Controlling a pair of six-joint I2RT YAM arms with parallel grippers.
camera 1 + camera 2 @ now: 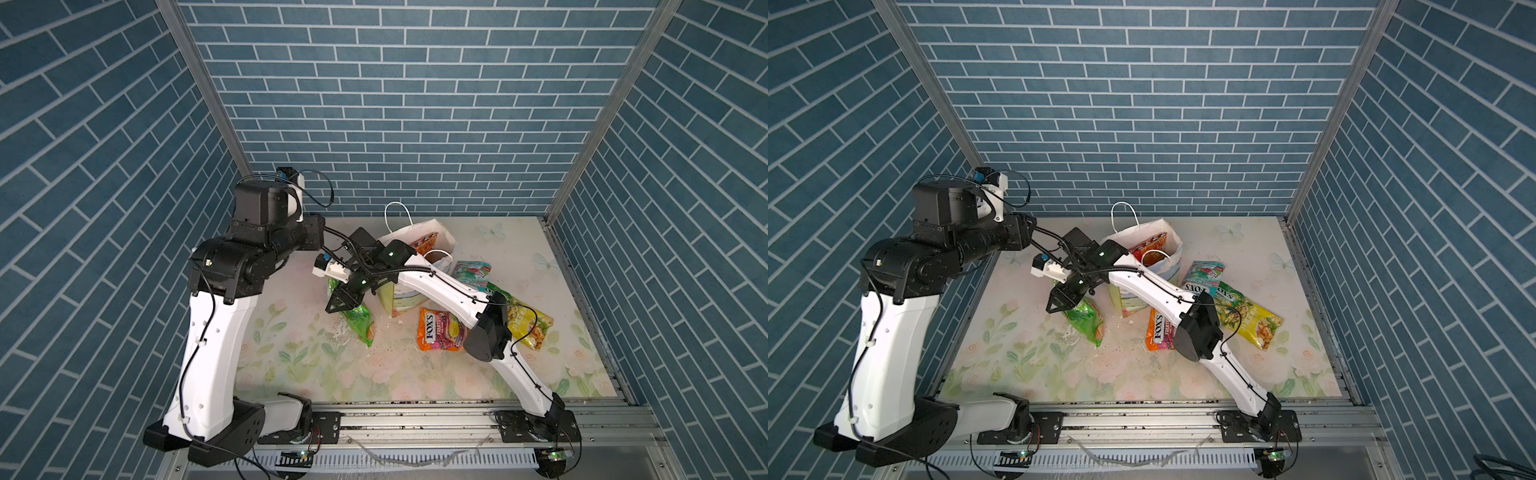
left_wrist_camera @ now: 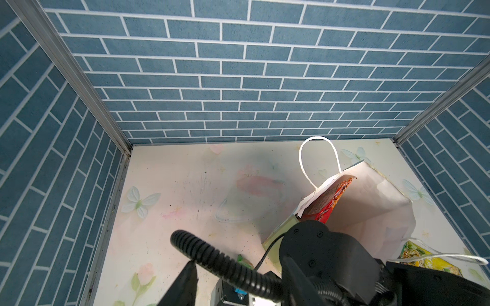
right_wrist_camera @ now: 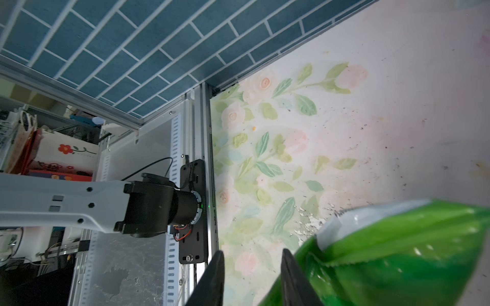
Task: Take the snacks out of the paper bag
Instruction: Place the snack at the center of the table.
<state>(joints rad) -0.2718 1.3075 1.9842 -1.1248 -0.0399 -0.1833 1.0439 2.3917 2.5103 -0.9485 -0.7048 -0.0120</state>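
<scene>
The paper bag [image 1: 409, 232] [image 1: 1142, 230] [image 2: 371, 204] stands at the back of the mat with its mouth open, and a red snack [image 1: 426, 243] [image 2: 331, 201] shows inside. My right gripper [image 3: 253, 254] [image 1: 337, 303] is open and holds nothing. It hovers low at the end of a green Lay's bag [image 3: 397, 251] [image 1: 357, 324] [image 1: 1086, 322], which lies on the mat against one finger. My left gripper [image 1: 362, 245] [image 2: 238, 283] hovers high to the left of the bag with its jaws apart. Only the right arm's cable and camera show between them.
On the mat to the right of the bag lie an orange FOX'S packet [image 1: 436, 328], a teal one [image 1: 471, 270] and a yellow packet [image 1: 530, 328]. My right forearm [image 1: 440, 286] crosses in front of the bag. Crumbs [image 1: 340, 336] dot the mat. Brick walls close three sides.
</scene>
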